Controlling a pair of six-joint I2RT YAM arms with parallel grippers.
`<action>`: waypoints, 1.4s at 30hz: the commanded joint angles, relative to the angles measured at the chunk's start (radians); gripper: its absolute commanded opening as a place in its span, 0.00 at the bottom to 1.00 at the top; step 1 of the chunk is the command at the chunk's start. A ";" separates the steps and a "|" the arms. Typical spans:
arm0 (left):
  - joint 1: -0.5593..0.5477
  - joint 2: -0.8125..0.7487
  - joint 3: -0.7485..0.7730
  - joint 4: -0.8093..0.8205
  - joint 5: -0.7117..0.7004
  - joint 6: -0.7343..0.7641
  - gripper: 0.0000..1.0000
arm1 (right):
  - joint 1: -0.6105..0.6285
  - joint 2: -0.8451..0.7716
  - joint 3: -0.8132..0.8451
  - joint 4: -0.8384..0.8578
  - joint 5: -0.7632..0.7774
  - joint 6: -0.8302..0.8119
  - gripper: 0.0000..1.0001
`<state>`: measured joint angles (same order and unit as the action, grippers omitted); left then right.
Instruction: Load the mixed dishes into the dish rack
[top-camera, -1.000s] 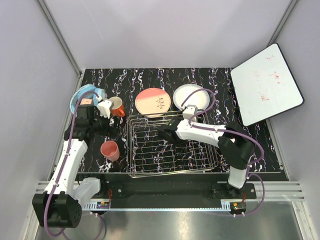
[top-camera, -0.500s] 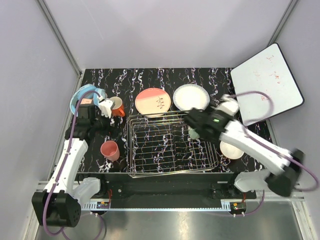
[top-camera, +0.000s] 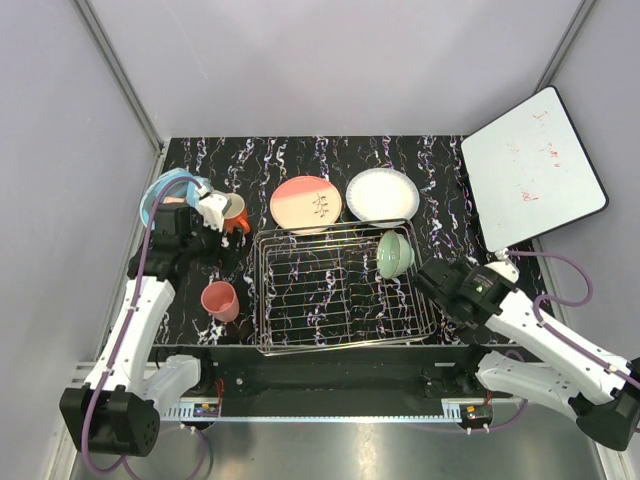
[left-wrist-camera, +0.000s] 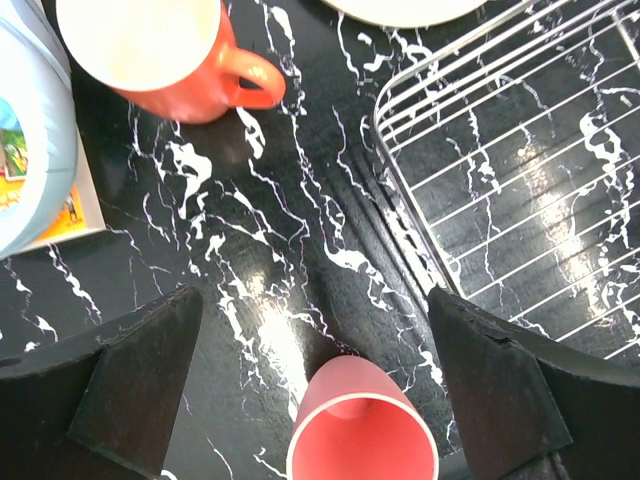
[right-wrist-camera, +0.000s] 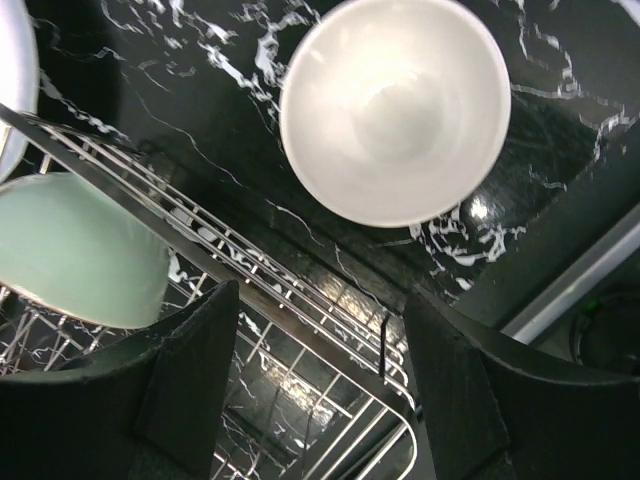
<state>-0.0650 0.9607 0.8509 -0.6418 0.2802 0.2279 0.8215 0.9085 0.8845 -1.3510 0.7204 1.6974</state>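
A rectangular chrome wire dish rack (top-camera: 345, 290) with low sides and a grid floor sits on the glossy black, white-veined table (top-camera: 400, 155). A smooth pale green bowl (top-camera: 395, 253) lies tipped on its side inside the rack, toward its far right corner. Just beyond the rack lie a flat salmon-pink plate with a dark mark (top-camera: 306, 203) and a round white plate (top-camera: 381, 194). Left of the rack stand a glossy orange-red mug (top-camera: 234, 212) with a loop handle and, nearer, a tapered pink cup (top-camera: 220, 300). A light blue round tub (top-camera: 165, 190) sits beside the mug.

In the overhead view the right arm covers the table to the right of the rack. The right wrist view shows a round white-glazed bowl (right-wrist-camera: 395, 110) upright there, just outside the rack's rim. The right tool (right-wrist-camera: 320, 300) hangs over that rim, its black fingers spread wide and empty. The left wrist view shows the left tool (left-wrist-camera: 312, 300) likewise spread and empty, over bare table between mug and cup.
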 joint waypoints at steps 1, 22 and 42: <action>-0.007 -0.030 0.051 0.007 0.004 -0.006 0.99 | -0.005 -0.013 -0.030 -0.189 -0.073 0.103 0.73; -0.010 -0.028 0.045 0.008 0.007 0.033 0.99 | -0.501 0.285 0.008 0.276 -0.079 -0.447 0.68; -0.010 -0.030 0.007 0.019 -0.006 0.027 0.99 | -0.578 0.539 0.010 0.520 -0.205 -0.578 0.54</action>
<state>-0.0708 0.9447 0.8577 -0.6579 0.2802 0.2474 0.2523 1.4227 0.8734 -0.8799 0.5335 1.1416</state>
